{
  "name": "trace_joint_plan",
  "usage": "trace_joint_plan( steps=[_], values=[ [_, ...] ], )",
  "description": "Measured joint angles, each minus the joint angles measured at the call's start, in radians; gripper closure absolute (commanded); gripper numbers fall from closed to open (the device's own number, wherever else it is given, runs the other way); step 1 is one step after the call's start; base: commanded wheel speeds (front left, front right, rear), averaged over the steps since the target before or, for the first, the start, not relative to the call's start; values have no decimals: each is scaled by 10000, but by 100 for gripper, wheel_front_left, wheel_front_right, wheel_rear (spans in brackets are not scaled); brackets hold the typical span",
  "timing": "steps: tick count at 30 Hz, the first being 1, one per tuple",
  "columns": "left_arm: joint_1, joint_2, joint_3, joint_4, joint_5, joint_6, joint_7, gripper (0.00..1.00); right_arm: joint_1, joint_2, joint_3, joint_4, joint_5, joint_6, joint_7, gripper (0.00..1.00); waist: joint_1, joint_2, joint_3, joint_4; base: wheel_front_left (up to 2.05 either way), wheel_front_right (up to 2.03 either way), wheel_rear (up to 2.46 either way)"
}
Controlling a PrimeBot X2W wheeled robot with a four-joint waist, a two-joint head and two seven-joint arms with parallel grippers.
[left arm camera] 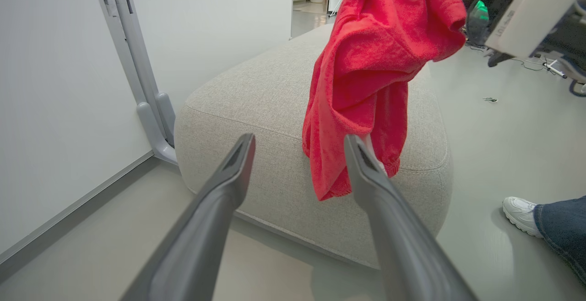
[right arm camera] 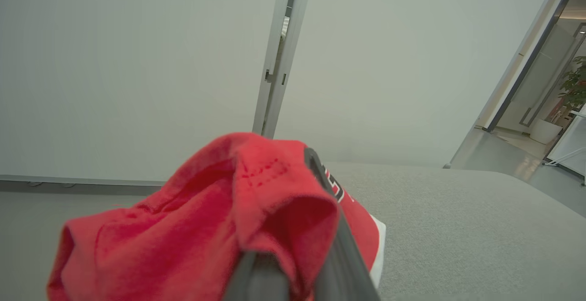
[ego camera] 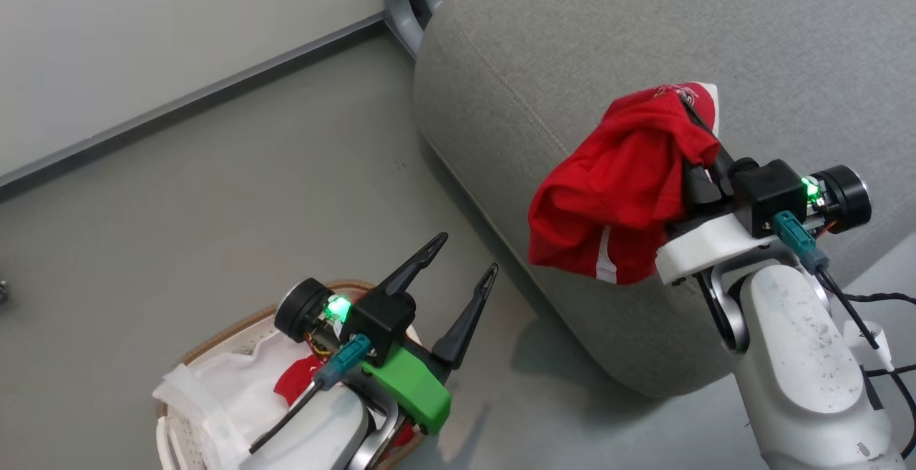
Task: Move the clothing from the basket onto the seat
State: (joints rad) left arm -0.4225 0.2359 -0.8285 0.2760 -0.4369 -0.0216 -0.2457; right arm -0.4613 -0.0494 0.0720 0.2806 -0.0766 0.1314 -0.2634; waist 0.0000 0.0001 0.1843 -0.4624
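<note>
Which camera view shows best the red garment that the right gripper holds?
The left wrist view: the red garment hangs there at full length before the seat. The head view shows it bunched around the right gripper, the seat behind it. The right wrist view shows a close, crumpled part draped over the fingers.

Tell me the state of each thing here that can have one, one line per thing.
Left gripper: open, empty.
Right gripper: shut on red garment.
Red garment: bunched, lifted, hanging over the seat edge.
Basket: upright on the floor, holding a second red garment and white liner.
</note>
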Motion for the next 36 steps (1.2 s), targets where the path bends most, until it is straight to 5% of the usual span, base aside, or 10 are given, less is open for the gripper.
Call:
trace_joint_plan(
  steps=[12,23,36],
  values=[
    [-559,213,33,-288,180,146,215,0,-498,2,-982,167,311,0,0,100,0,1,1166,-177,0,0,0],
    [-1501,433,23,-882,704,278,516,0,-4038,-52,-2627,813,-198,0,0,100,1,0,2442,526,0,0,0],
    [-2638,606,-328,-2092,1793,581,1126,0,-8914,-3183,-4387,3478,-851,0,934,100,2,1,4391,1710,0,0,0]
  ],
)
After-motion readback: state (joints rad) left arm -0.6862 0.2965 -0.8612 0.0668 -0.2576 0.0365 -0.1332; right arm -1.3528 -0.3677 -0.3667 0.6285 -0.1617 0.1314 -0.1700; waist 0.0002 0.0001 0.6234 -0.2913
